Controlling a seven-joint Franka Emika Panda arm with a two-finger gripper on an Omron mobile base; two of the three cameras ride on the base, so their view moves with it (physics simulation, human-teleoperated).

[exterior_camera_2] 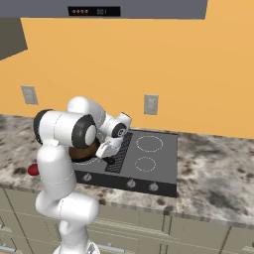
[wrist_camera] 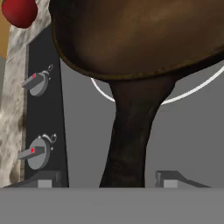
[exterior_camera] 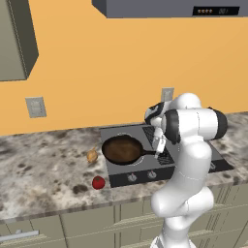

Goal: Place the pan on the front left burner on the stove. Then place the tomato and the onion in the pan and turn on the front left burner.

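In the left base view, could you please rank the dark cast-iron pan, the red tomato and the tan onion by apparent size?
1. Dark cast-iron pan, clearly largest.
2. Red tomato and tan onion: they look alike; the tomato sits nearer the camera, so I won't rank them.

From my seat the light is even and flat (rendered, with no visible lamp). I see no glare on the stove (exterior_camera: pixel 193 162) glass, and only soft dark patches beside the tomato (exterior_camera: pixel 98 182). Edges look slightly jagged; the pan (wrist_camera: pixel 140 39) looms soft up close.
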